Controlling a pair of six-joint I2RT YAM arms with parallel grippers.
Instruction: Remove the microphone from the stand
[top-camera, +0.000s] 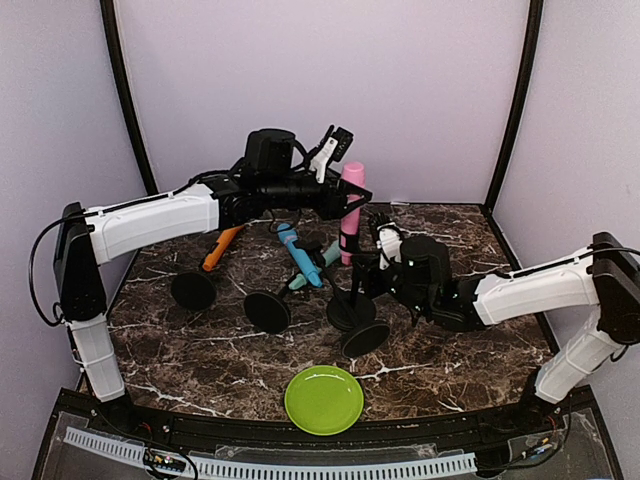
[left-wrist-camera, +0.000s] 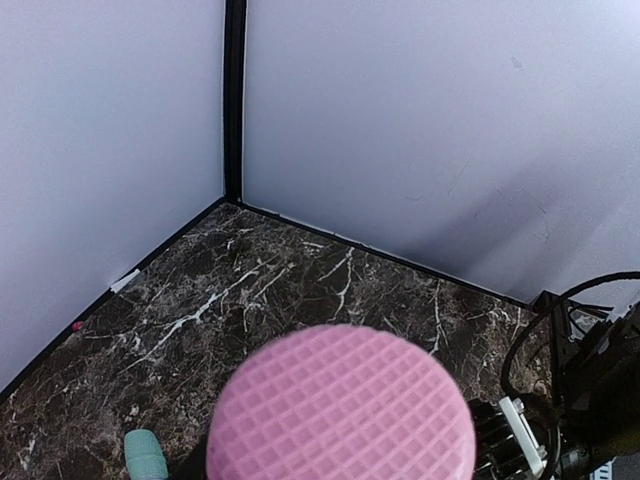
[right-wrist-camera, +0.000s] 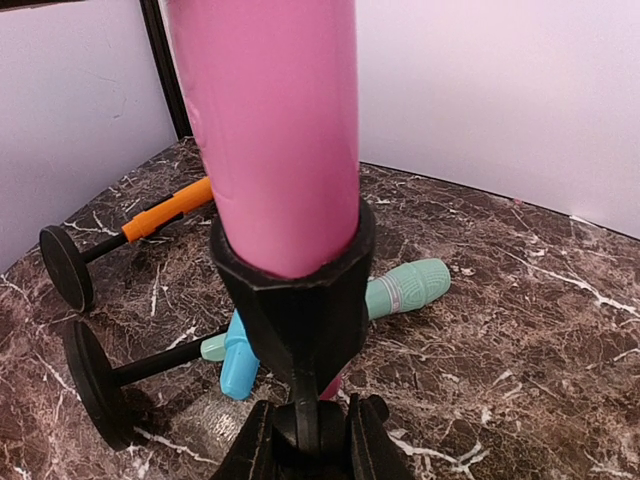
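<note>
Waiting to be lifted: the pink cylindrical microphone (top-camera: 352, 178) still sits upright in the cup of its black plastic stand (right-wrist-camera: 290, 300), toward the back of the dark marble worktop (top-camera: 470, 350).
Left claw (top-camera: 353, 198) is closed partway around the microphone's upper body. Right claw (right-wrist-camera: 300, 440) is pinched narrow on the stand's thin stem. Both holds look set, so I judge only the upward pull out of the cup remains.

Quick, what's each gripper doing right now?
Left gripper: closed on the pink microphone.
Right gripper: closed on the stand, at its stem.
</note>
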